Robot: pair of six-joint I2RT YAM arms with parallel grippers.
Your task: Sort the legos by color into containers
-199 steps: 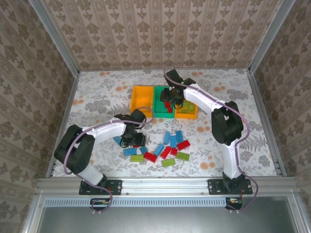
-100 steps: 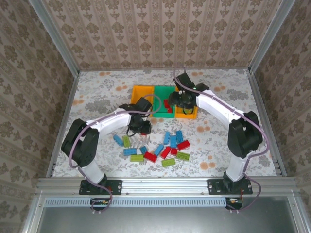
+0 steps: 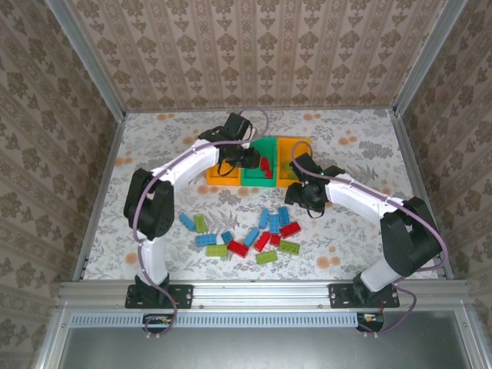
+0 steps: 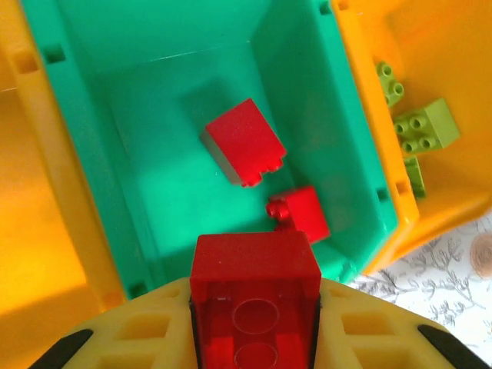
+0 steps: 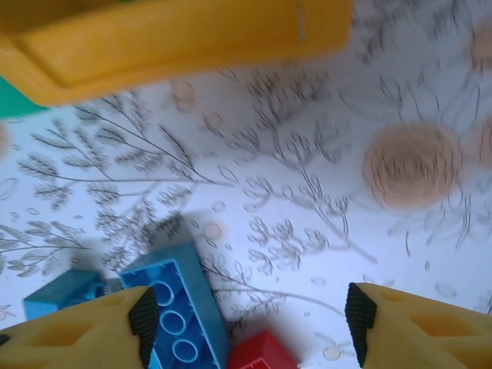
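Observation:
In the left wrist view my left gripper [image 4: 255,315] is shut on a red lego [image 4: 255,265], held above the green container [image 4: 154,177]. Two red legos [image 4: 244,142] lie inside that bin. Light green legos [image 4: 419,129] lie in the right orange container [image 4: 453,69]. From above, the left gripper [image 3: 241,157] hangs over the row of containers [image 3: 260,178]. My right gripper [image 3: 307,194] is just in front of the right orange bin. It stands open [image 5: 250,323] above the table, with a blue lego [image 5: 181,315] by its left finger and a red one [image 5: 261,354] beside that.
Several loose red, blue and light green legos [image 3: 254,234] are scattered on the floral table in front of the bins. The left orange bin [image 3: 221,167] sits under the left arm. An orange bin wall [image 5: 177,38] crosses the top of the right wrist view.
The left arm rose from the lego pile and swung back over the bins with the red lego. The right gripper left the bins, came toward the pile and opened wider.

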